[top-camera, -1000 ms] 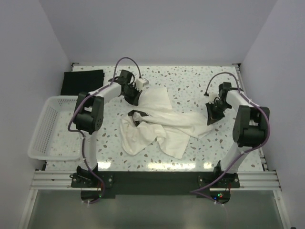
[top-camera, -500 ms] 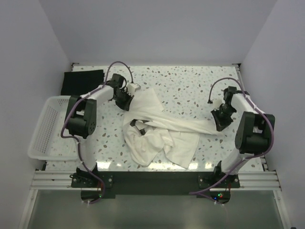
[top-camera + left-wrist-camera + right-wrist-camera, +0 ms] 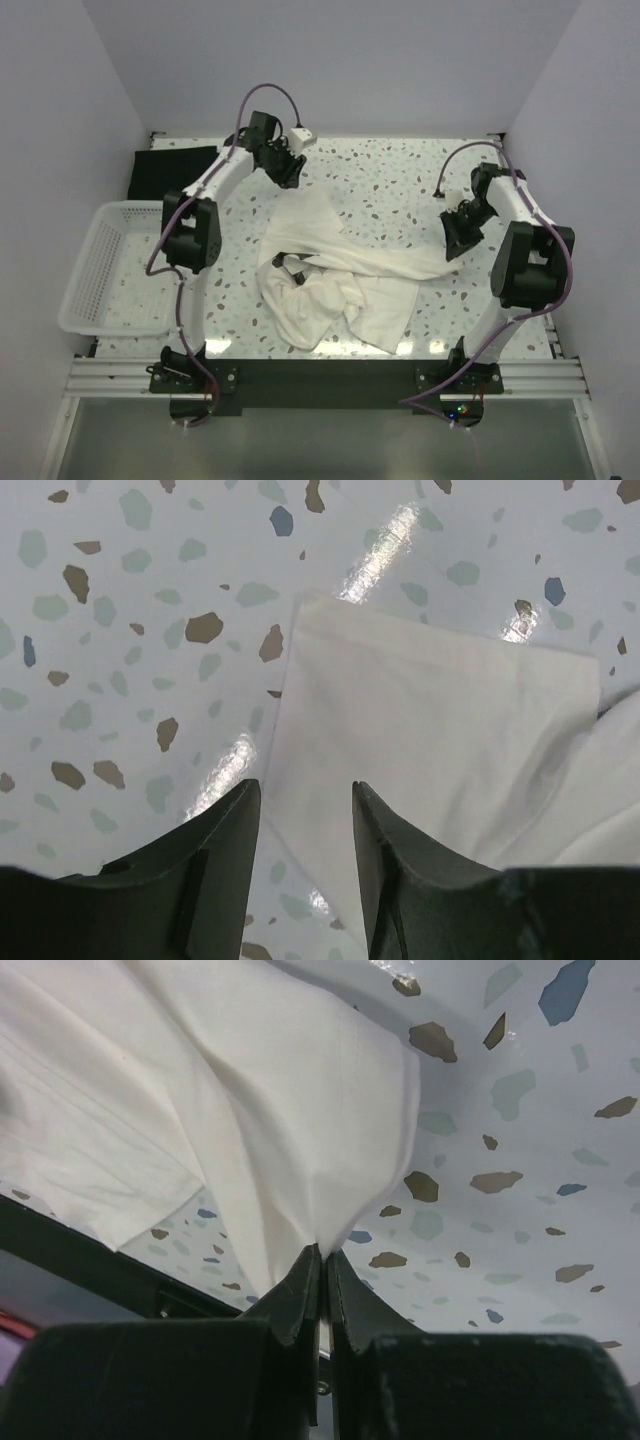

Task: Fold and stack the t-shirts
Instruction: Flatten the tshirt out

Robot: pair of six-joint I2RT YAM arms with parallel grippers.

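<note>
Just ahead of the left pincer, a corner of the cream t-shirt lies flat on the table. That is what has changed: a moment ago this pincer sat low at that corner, and now it has let go and lifted off toward the far edge, its fingers standing apart with nothing between them. The right pincer stays pressed together on a pinch of the same shirt at the opposite end, and the cloth runs slack from it toward the released corner. We judge that one edge is now laid out, while the half on the near side of both pincers is still a rumpled heap, so no fold is made yet. Well off to the left pincer's left, the black t-shirt rests folded and untouched. The white basket sits behind and left of that pincer, clear of the cloth. Nothing blocks either pincer; the bunched cloth itself is the obstacle.
</note>
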